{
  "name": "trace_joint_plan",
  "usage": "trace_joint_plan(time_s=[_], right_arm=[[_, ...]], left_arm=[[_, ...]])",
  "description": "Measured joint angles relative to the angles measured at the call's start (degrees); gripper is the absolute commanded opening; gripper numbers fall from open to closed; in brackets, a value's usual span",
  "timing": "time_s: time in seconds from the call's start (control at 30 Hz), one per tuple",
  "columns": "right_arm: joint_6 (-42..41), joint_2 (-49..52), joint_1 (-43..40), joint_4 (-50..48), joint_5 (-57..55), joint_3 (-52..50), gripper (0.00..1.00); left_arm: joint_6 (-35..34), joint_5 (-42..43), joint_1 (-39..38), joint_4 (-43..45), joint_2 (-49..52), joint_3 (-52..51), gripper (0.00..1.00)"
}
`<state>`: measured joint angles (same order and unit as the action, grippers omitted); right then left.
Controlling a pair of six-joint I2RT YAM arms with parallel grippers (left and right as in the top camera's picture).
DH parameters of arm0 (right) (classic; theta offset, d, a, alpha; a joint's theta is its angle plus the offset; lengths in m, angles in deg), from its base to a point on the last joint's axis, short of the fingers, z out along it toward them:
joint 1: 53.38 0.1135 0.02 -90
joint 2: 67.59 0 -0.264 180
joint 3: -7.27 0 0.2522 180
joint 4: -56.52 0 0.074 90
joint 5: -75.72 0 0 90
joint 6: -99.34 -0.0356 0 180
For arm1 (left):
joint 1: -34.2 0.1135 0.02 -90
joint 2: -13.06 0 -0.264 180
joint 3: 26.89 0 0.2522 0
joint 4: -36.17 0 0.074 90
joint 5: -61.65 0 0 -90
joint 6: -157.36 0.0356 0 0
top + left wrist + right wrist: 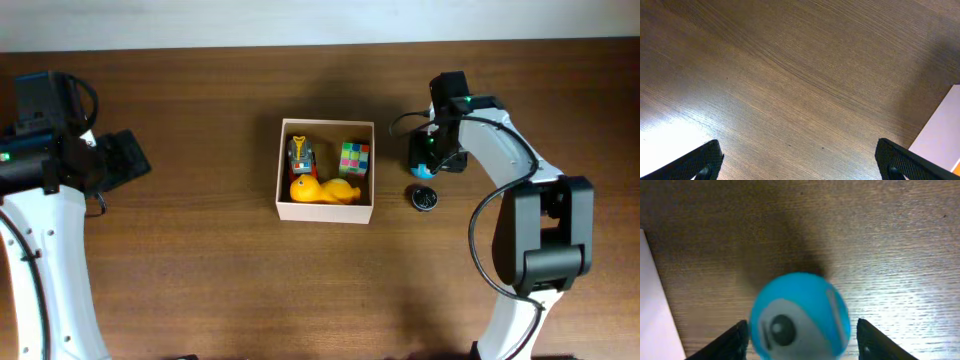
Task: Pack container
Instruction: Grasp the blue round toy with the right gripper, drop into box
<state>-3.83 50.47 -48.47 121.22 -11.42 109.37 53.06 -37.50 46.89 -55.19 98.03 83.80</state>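
Observation:
The container [325, 212], a square white-walled box with a tan inside, sits mid-table. It holds a yellow duck [322, 191], a multicoloured cube [354, 158] and a small red-and-grey toy [300, 155]. My right gripper [425, 160] is to the right of the container. In the right wrist view it [802, 342] is open around a round blue-and-grey toy [800, 315] on the table, with a gap at the right finger. My left gripper [135, 158] is far to the left, open and empty [800, 167] above bare wood.
A small black round object [425, 197] lies on the table just in front of my right gripper. The container's white wall shows at the edge of the left wrist view [942, 135] and of the right wrist view [657, 305].

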Motion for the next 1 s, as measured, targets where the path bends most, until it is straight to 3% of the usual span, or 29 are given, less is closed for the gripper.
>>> trace_joint_plan(time_s=[0.13, 0.43, 0.57, 0.8, 1.0], right_arm=[[-0.4, 0.5, 0.0, -0.3, -0.2, 0.0, 0.37], [-0.4, 0.0, 0.1, 5.2, -0.4, 3.1, 0.34], [-0.3, -5.3, 1.7, 9.6, -0.4, 7.6, 0.33], [-0.6, -19.3, 12.0, 8.9, 0.6, 12.5, 0.33], [-3.0, -14.6, 19.7, 2.3, 1.1, 11.5, 0.34]], left_arm=[[0.0, 0.0, 0.0, 0.0, 0.0, 0.0, 0.99], [0.0, 0.0, 0.0, 0.0, 0.0, 0.0, 0.99], [0.0, 0.0, 0.0, 0.0, 0.0, 0.0, 0.99], [0.0, 0.2, 0.0, 0.0, 0.0, 0.0, 0.99], [0.0, 0.2, 0.0, 0.0, 0.0, 0.0, 0.99]])
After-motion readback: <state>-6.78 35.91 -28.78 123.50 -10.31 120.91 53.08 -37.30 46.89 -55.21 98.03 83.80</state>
